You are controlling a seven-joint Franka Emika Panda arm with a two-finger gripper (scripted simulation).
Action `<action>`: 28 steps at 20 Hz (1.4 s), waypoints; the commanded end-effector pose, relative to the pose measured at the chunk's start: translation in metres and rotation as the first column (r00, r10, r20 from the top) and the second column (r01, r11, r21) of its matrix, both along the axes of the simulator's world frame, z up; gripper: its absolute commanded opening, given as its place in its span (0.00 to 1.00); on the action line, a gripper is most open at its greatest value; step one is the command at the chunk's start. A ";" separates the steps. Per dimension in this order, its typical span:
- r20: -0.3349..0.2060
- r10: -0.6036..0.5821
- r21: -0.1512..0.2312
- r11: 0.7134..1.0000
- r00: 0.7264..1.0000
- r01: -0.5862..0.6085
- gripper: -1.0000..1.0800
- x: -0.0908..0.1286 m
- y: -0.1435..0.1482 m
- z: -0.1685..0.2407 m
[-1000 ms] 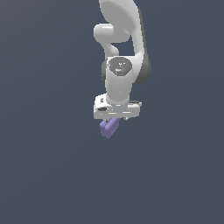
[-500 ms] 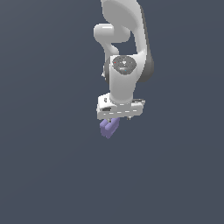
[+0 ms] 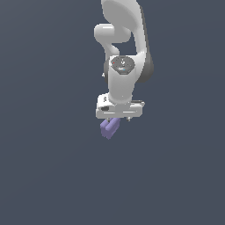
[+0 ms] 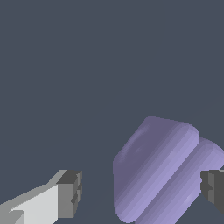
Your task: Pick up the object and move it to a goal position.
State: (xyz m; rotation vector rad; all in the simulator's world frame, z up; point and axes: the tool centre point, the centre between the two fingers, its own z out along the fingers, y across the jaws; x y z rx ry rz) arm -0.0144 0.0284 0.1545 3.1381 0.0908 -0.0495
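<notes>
Seen from the exterior view: white jointed robot arm [image 3: 125, 52] reaching down from the top of frame, wrist near vertical, flat white hand block level across the bottom, white gripper [image 3: 117, 119] pointing downward. Directly beneath that block, slightly toward the exterior view's left, small lavender-purple blocky piece with a lengthwise groove [image 3: 109, 128], tilted, narrower than the hand block, resting on the plain dark slate-grey floor [image 3: 44, 132]. Fingers mostly hidden under the block in this view; contact not readable here. Shown only by the wrist view: two dark grey finger pads [image 4: 71, 194] set well apart, one on a white finger, the other at the frame edge [image 4: 213, 190]. Purple piece [image 4: 162, 168] lying diagonally between them, rounded ridges and groove running lengthwise, pressed up against or just beside the pad at the frame edge, clear gap on the side of the other pad. Jaws fairly wide; whether the piece is truly clamped cannot be told, since one pad stands visibly apart from it. Piece supported by the floor.
</notes>
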 end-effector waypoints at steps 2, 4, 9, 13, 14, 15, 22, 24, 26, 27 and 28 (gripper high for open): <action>0.003 -0.062 -0.001 0.998 0.998 0.062 0.96 -0.002 -0.004 -0.001; 0.005 -0.106 -0.002 0.994 0.994 0.106 0.96 -0.004 -0.006 -0.002; 0.012 -0.243 -0.004 0.970 0.970 0.243 0.96 -0.008 -0.014 -0.004; 0.018 -0.362 -0.004 0.932 0.932 0.362 0.96 -0.013 -0.021 -0.005; 0.020 -0.389 -0.003 0.921 0.921 0.389 0.96 -0.014 -0.023 -0.006; 0.021 -0.415 -0.003 0.910 0.910 0.415 0.96 -0.015 -0.025 -0.006; 0.028 -0.549 0.000 0.836 0.836 0.549 0.96 -0.020 -0.034 -0.008; 0.029 -0.573 0.001 0.820 0.819 0.573 0.96 -0.021 -0.035 -0.008; 0.030 -0.591 0.002 0.806 0.806 0.592 0.96 -0.022 -0.037 -0.008; 0.031 -0.598 0.002 0.801 0.801 0.599 0.96 -0.022 -0.037 -0.008; 0.031 -0.604 0.002 0.797 0.796 0.605 0.96 -0.023 -0.037 -0.009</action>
